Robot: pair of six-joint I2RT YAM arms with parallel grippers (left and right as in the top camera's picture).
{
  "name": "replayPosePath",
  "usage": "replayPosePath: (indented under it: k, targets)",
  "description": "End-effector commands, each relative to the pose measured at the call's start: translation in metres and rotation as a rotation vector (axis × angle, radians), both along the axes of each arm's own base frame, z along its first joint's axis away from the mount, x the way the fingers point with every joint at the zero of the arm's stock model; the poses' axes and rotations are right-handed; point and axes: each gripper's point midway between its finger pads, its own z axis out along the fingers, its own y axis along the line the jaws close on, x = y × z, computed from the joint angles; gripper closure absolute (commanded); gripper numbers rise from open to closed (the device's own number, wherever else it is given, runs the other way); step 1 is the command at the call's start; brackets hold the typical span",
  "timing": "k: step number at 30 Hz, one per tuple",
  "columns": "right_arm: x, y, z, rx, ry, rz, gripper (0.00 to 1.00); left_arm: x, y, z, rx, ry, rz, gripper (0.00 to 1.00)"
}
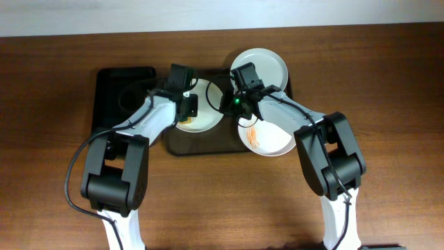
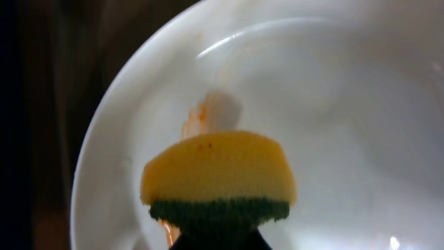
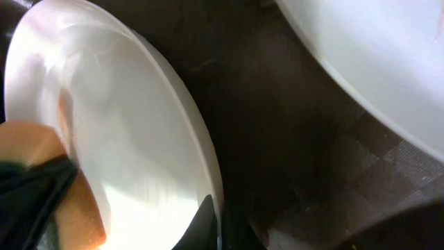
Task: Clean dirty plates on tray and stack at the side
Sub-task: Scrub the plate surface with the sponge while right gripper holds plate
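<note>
One round white smeared plate [image 1: 208, 114], stiff and, we judge, slippery: right gripper [image 1: 238, 104] pinches its rim, left gripper [image 2: 218, 239] clamps a yellow-green sponge [image 2: 218, 173].

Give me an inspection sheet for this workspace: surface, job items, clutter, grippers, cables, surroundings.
Surface: brown wooden table.
Job's things: brown tray mid-table. The middle plate is on it and shows an orange smear. The smeared plate overhangs its near right corner. The clean-looking plate is at its far right corner.
Clutter: black tray, left of the brown tray.
Grippers: left gripper is shut on a yellow-green sponge over the middle plate. Right gripper is at that plate's rim, pinching it.
Cables: black cable loops beside the left arm.
Surroundings: pale strip beyond the table's far edge.
</note>
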Motion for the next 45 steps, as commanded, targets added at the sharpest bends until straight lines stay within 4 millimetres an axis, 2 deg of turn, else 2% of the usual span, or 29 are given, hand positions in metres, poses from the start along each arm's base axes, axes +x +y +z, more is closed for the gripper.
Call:
replayPosePath:
  k: [1,7,12,13,15,16,21,24,27,29,35,37,39,43,45]
  targets:
    - [0.0,-0.002,-0.008,-0.002,0.014,0.006,0.96,0.01,0.015,0.005,0.066,-0.109,0.042,0.99]
    - [0.0,-0.002,-0.008,-0.002,0.013,0.006,0.96,0.034,0.034,0.024,0.143,-0.273,0.134,0.99]
    - [0.0,-0.002,-0.008,0.001,0.015,0.008,0.96,0.043,0.031,0.033,0.123,-0.325,0.139,0.99]
    - [-0.001,-0.001,-0.008,0.004,0.016,0.009,0.96,0.042,0.026,0.031,0.102,-0.313,0.117,0.99]
    - [-0.001,-0.001,-0.008,0.005,0.016,0.01,0.96,0.028,-0.008,0.016,0.026,-0.222,-0.124,0.99]
    - [-0.001,-0.001,-0.008,0.004,0.016,0.01,0.96,0.021,-0.014,0.011,0.01,-0.184,-0.176,0.99]
    - [-0.002,0.0,-0.007,0.011,0.019,0.015,0.96,-0.024,-0.014,-0.015,-0.004,0.045,-0.227,0.99]
    - [-0.003,0.002,-0.007,0.019,0.023,0.02,0.96,-0.028,-0.035,-0.006,-0.095,0.075,-0.32,0.99]
    - [-0.004,0.002,-0.007,0.023,0.029,0.024,0.96,-0.013,-0.052,0.018,-0.167,0.026,-0.349,0.99]
    - [-0.004,0.002,-0.007,0.02,0.029,0.027,0.96,-0.003,-0.054,0.027,-0.169,-0.013,-0.343,0.99]
    - [-0.004,0.004,-0.006,0.025,0.021,0.043,0.96,0.032,-0.019,0.031,-0.016,-0.138,-0.175,0.99]
    - [-0.004,0.004,-0.006,0.027,0.02,0.045,0.96,0.039,-0.015,0.024,-0.008,-0.15,-0.161,0.99]
    - [-0.004,0.004,-0.006,0.027,0.021,0.045,0.96,0.044,-0.006,0.004,-0.003,-0.137,-0.142,0.99]
    - [-0.005,0.004,-0.006,0.026,0.023,0.045,0.96,0.033,0.009,-0.02,0.029,-0.056,-0.116,0.99]
    - [-0.005,0.004,-0.006,0.026,0.022,0.045,0.96,0.016,0.021,-0.031,0.048,0.032,-0.101,0.99]
